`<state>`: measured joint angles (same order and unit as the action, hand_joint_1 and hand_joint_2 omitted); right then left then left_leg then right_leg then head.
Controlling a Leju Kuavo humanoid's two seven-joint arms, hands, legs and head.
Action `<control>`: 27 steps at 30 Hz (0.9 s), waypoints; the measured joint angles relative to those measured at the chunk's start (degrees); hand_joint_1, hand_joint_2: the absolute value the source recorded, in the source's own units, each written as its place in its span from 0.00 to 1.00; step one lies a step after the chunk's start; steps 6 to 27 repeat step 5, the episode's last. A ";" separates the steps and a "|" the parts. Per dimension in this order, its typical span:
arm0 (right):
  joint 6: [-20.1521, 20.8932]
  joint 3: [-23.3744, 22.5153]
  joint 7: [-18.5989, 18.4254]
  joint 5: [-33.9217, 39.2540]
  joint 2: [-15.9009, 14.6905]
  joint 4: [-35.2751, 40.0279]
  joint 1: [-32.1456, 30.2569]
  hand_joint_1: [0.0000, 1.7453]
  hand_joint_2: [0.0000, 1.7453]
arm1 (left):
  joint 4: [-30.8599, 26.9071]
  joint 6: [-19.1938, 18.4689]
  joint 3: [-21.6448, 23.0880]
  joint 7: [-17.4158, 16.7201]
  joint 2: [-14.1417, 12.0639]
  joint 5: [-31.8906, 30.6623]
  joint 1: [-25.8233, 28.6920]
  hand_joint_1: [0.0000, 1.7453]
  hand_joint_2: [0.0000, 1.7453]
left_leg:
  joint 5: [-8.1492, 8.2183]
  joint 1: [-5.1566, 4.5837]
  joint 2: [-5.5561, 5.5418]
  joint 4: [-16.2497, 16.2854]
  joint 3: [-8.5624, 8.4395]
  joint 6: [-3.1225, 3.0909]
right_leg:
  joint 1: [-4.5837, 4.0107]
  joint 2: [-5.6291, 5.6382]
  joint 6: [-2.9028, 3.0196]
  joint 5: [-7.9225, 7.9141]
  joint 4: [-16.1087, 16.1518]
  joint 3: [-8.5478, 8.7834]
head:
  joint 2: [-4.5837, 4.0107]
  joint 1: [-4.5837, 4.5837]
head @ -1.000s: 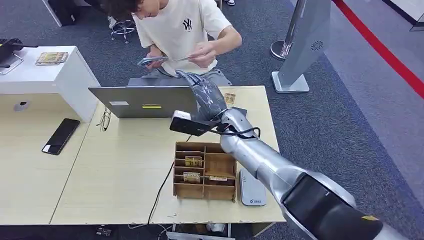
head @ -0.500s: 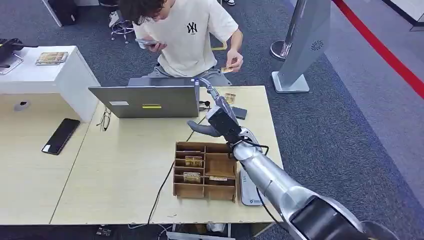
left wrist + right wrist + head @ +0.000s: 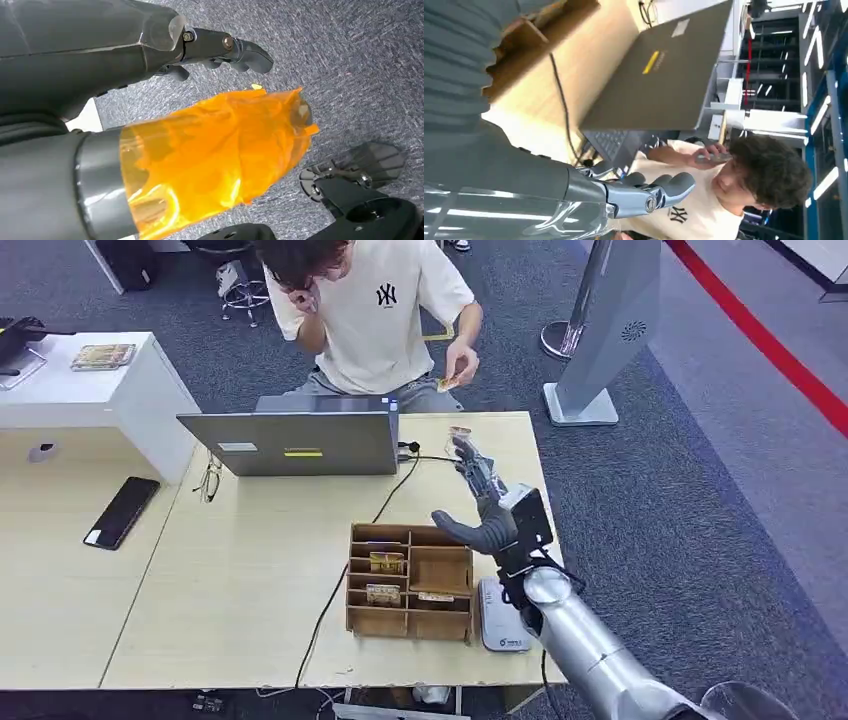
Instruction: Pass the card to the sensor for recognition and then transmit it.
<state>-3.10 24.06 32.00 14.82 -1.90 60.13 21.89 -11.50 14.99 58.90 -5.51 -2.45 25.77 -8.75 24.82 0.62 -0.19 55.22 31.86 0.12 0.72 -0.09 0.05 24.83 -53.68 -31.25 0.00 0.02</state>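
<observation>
Right hand [image 3: 487, 508] empty, fingers apart (above table [image 3: 240, 580]); person [image 3: 375, 310] holds card [image 3: 449, 383].

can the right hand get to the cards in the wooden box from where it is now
Probably yes. The right hand hovers empty with its fingers spread just beside the wooden box, whose top is open, and nothing lies between it and the cards.

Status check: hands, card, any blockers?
Right hand open, empty, above table by wooden organizer. Left hand holds nothing. Card in person's hand. Nothing in the way.
</observation>
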 joint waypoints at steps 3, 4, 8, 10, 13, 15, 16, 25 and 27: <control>1.38 -0.81 -0.39 1.05 -0.87 2.58 -2.76 0.00 0.00 | 0.00 -0.17 0.00 0.04 -0.04 -0.28 0.21 0.00 0.00 | 0.00 0.00 0.01 0.00 0.00 0.00 | 0.00 0.00 0.00 0.00 0.00 0.00 | 0.00 0.00; 1.79 -1.05 -0.48 1.49 -1.07 3.39 -3.49 0.00 0.00 | 0.00 -0.17 0.02 0.07 -0.04 -0.42 0.28 0.00 0.00 | 0.00 0.00 0.01 0.00 0.00 0.00 | 0.00 0.01 0.00 0.00 0.00 0.00 | 0.00 0.00; 2.12 -1.16 -0.61 1.59 -1.29 4.14 -4.20 0.00 0.00 | 0.00 -0.17 0.00 0.11 -0.07 -0.52 0.36 0.00 0.00 | 0.00 0.00 0.02 0.00 0.00 0.00 | 0.00 0.01 0.00 0.00 0.00 0.00 | 0.00 0.00; 2.12 -1.16 -0.61 1.59 -1.29 4.14 -4.20 0.00 0.00 | 0.00 -0.17 0.00 0.11 -0.07 -0.52 0.36 0.00 0.00 | 0.00 0.00 0.02 0.00 0.00 0.00 | 0.00 0.01 0.00 0.00 0.00 0.00 | 0.00 0.00; 2.12 -1.16 -0.61 1.59 -1.29 4.14 -4.20 0.00 0.00 | 0.00 -0.17 0.00 0.11 -0.07 -0.52 0.36 0.00 0.00 | 0.00 0.00 0.02 0.00 0.00 0.00 | 0.00 0.01 0.00 0.00 0.00 0.00 | 0.00 0.00; 2.12 -1.16 -0.61 1.59 -1.29 4.14 -4.20 0.00 0.00 | 0.00 -0.17 0.00 0.11 -0.07 -0.52 0.36 0.00 0.00 | 0.00 0.00 0.02 0.00 0.00 0.00 | 0.00 0.01 0.00 0.00 0.00 0.00 | 0.00 0.00; 2.12 -1.16 -0.61 1.59 -1.29 4.14 -4.20 0.00 0.00 | 0.00 -0.17 0.00 0.11 -0.07 -0.52 0.36 0.00 0.00 | 0.00 0.00 0.02 0.00 0.00 0.00 | 0.00 0.01 0.00 0.00 0.00 0.00 | 0.00 0.00; 2.12 -1.16 -0.61 1.59 -1.29 4.14 -4.20 0.00 0.00 | 0.00 -0.17 0.00 0.11 -0.07 -0.52 0.36 0.00 0.00 | 0.00 0.00 0.02 0.00 0.00 0.00 | 0.00 0.01 0.00 0.00 0.00 0.00 | 0.00 0.00; 2.12 -1.16 -0.61 1.59 -1.29 4.14 -4.20 0.00 0.00 | 0.00 -0.17 0.00 0.11 -0.07 -0.52 0.36 0.00 0.00 | 0.00 0.00 0.02 0.00 0.00 0.00 | 0.00 0.01 0.00 0.00 0.00 0.00 | 0.00 0.00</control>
